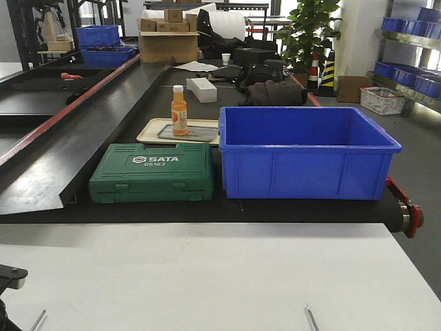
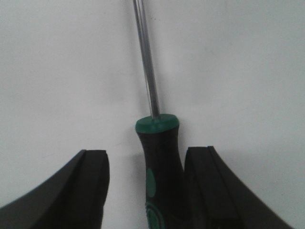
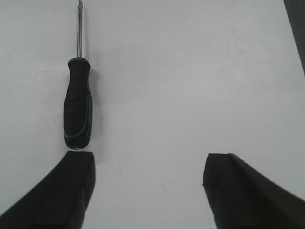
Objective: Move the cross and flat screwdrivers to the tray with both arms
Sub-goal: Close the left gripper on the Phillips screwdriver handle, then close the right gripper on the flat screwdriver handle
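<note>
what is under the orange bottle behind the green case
The orange bottle stands on a grey tray, itself on a beige tray. The patch right beneath its base is hidden.

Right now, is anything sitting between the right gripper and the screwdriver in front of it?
Nothing visible does. The screwdriver lies on the white table just ahead of the right gripper, offset toward the finger on the picture's left, handle end nearest. The jaws stand open with only table between them.
</note>
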Controlling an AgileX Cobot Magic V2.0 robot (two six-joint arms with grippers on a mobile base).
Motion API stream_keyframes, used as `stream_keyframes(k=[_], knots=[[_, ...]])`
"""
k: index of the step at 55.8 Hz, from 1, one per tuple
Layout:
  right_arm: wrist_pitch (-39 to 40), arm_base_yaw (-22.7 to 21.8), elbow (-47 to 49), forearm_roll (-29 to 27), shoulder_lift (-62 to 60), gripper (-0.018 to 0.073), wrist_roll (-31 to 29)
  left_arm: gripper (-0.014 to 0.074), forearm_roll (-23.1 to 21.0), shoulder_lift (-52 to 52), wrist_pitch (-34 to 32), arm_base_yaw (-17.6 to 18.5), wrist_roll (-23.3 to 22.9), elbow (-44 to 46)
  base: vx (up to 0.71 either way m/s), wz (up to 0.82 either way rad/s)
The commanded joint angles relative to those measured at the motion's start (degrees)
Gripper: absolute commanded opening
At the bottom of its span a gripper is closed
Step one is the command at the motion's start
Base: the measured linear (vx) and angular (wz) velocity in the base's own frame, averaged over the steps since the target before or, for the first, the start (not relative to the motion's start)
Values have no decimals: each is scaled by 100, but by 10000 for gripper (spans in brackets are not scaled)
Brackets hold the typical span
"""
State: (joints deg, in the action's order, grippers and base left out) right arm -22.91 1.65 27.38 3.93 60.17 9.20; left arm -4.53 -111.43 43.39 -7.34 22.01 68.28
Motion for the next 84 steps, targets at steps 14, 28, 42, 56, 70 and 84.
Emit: stream_keyframes(k=[14,28,42,56,70,84], knots=[[263,7,196,28,-56,552,-42,473,-564,-92,-194,5,319,161,0,0],[241,7,196,28,-56,552,-42,473,-564,-199,-371,5,253,161,0,0],[259,7,196,28,-56,552,-42,472,-618,-314,-254,5,249,161,0,0],[-405,7,622,22,79,552,-408,392,-629,-314,13,5,249,161,0,0],[-1162,7,1793,-219,721,552,-426,76,-775,-314,200,5,216,161,0,0],[-2144,7,3233,-834,1926,552,-1074,-3,-1594,-314,251,5,216,161,0,0]])
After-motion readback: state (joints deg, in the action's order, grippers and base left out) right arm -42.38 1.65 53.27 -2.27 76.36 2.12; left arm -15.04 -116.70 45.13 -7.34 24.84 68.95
